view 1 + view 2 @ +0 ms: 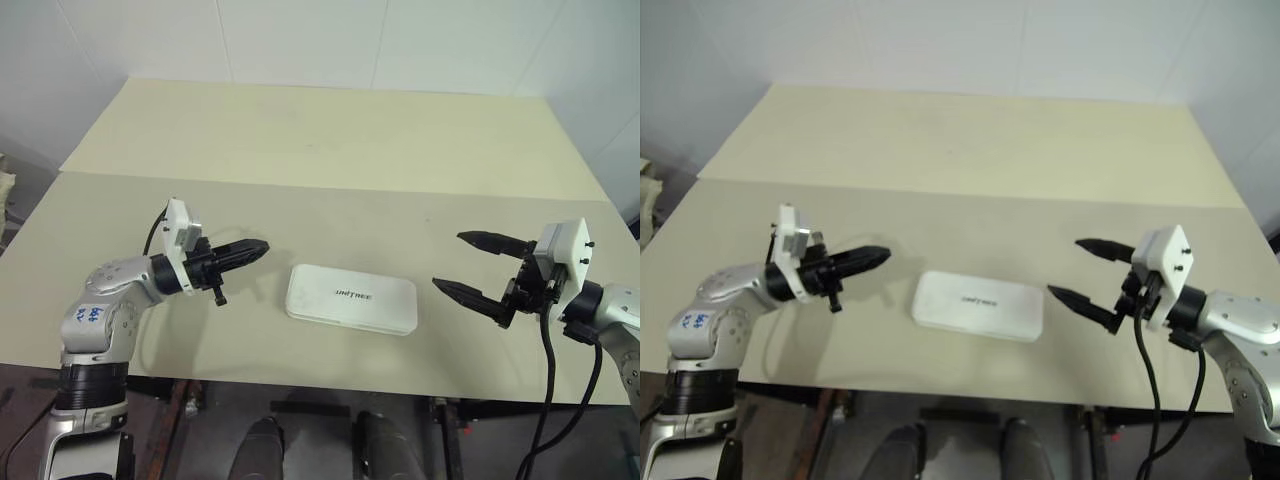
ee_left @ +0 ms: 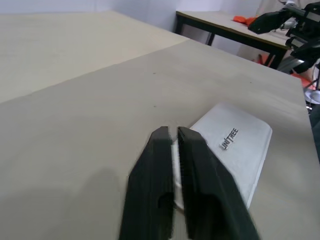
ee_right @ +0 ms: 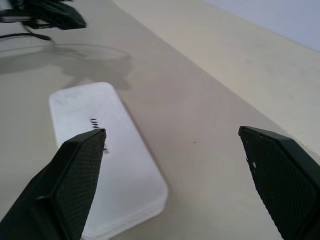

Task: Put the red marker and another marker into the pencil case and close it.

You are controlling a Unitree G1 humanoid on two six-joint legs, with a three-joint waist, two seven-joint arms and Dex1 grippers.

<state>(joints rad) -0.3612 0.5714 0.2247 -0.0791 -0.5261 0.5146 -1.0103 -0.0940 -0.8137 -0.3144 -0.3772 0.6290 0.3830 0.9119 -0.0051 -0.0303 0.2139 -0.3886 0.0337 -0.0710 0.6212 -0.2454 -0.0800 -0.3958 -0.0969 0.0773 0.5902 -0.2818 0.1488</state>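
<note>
Grippers, left (image 1: 262,246) and right (image 1: 462,266), flank the closed pencil case (image 1: 351,298).

one pencil case (image 1: 351,299), two tables (image 1: 330,200), two grippers (image 1: 262,247)

A pale beige counter (image 1: 330,140) fills most of the frame in the head views, running from the lower edge up to the top third. A straight seam (image 1: 330,187) crosses it from left to right, dividing a nearer slab from a farther one. Behind the counter, along the top of the frame, stands a white wall (image 1: 300,40) with thin vertical panel lines. Below the counter's near edge, at the bottom of the frame, lies a dark floor (image 1: 310,430). In the left wrist view, upper right of the frame, a second table (image 2: 220,22) with dark legs stands apart, with something orange-red (image 2: 245,20) lying on it.
</note>
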